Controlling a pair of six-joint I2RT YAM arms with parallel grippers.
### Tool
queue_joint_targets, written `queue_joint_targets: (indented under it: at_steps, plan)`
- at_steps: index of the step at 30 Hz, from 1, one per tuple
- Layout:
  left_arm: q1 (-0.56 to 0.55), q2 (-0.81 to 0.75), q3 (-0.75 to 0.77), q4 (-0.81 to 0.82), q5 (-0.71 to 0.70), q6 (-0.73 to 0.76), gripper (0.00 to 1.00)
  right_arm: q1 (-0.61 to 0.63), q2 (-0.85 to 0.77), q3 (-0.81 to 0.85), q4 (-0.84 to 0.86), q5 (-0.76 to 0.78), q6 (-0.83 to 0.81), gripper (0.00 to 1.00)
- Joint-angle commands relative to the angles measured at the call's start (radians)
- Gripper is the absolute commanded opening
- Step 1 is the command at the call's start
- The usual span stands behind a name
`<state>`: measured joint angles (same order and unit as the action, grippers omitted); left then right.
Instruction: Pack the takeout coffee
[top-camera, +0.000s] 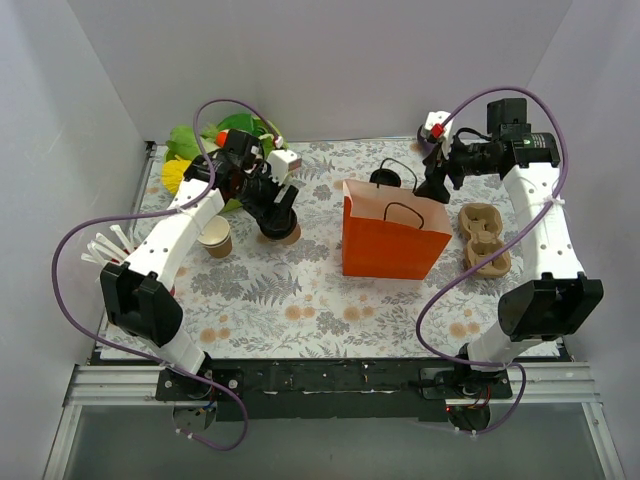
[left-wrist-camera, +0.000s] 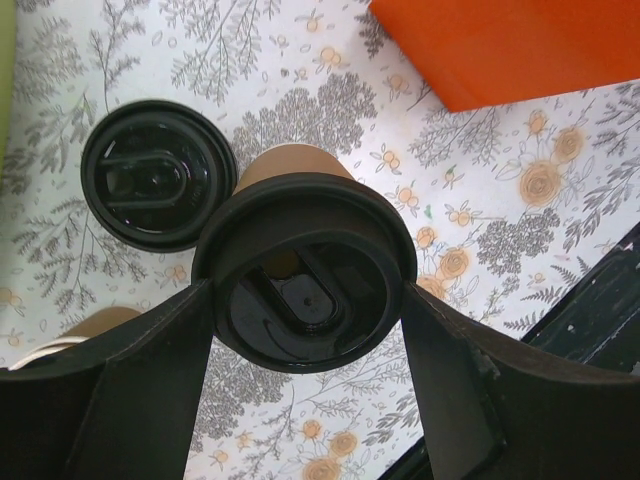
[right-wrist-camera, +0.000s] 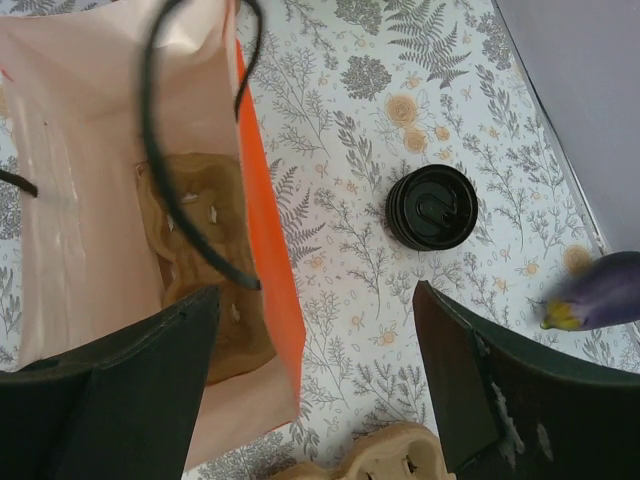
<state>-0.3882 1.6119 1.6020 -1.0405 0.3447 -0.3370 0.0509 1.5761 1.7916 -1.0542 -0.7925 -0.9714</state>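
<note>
Orange paper bag (top-camera: 392, 240) stands open mid-worktop (top-camera: 300, 300), a brown pulp cup carrier (right-wrist-camera: 205, 270) lying inside. Left hand (left-wrist-camera: 305, 330) reaches down over a lidded kraft cup (left-wrist-camera: 305, 280) left of the bag, fingers clasping its black lid. Right hand (right-wrist-camera: 315, 380) hangs wide over the bag's rim, holding nothing. No readable writing.
</note>
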Motion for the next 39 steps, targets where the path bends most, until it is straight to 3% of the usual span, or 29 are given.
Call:
queue_joint_targets:
  at_steps: [1,6,10,16,22,23,25,30,35,39]
  plan:
    - [0.000,-0.050,0.077,0.017,0.060,-0.005,0.00,0.001,-0.004,0.075,-0.098,-0.042,-0.090,0.85]
    - [-0.001,-0.027,0.163,0.030,0.120,-0.016,0.00,0.001,-0.022,0.060,-0.150,-0.036,-0.184,0.85]
    - [-0.001,-0.010,0.243,0.051,0.135,-0.030,0.00,0.024,-0.024,-0.021,-0.055,-0.044,-0.153,0.83]
    - [-0.001,0.008,0.398,0.088,0.131,-0.046,0.00,0.087,0.042,-0.001,-0.055,-0.051,-0.151,0.68]
    - [0.000,0.011,0.476,0.169,0.172,-0.065,0.00,0.158,0.110,0.087,-0.110,-0.011,-0.135,0.28]
    - [0.000,0.011,0.483,0.172,0.183,-0.068,0.00,0.164,0.114,0.100,-0.122,-0.004,-0.130,0.16]
    - [-0.001,-0.003,0.489,0.183,0.204,-0.071,0.00,0.184,0.119,0.133,-0.127,0.016,-0.092,0.03]
    - [-0.001,-0.076,0.409,0.230,0.243,-0.056,0.00,0.202,0.012,0.071,0.074,0.053,0.212,0.01]
    - [-0.001,-0.200,0.242,0.322,0.246,-0.016,0.00,0.349,-0.161,-0.136,0.314,0.200,0.301,0.01]
    - [-0.001,-0.248,0.197,0.312,0.281,0.026,0.00,0.469,-0.301,-0.363,0.466,0.317,0.367,0.01]
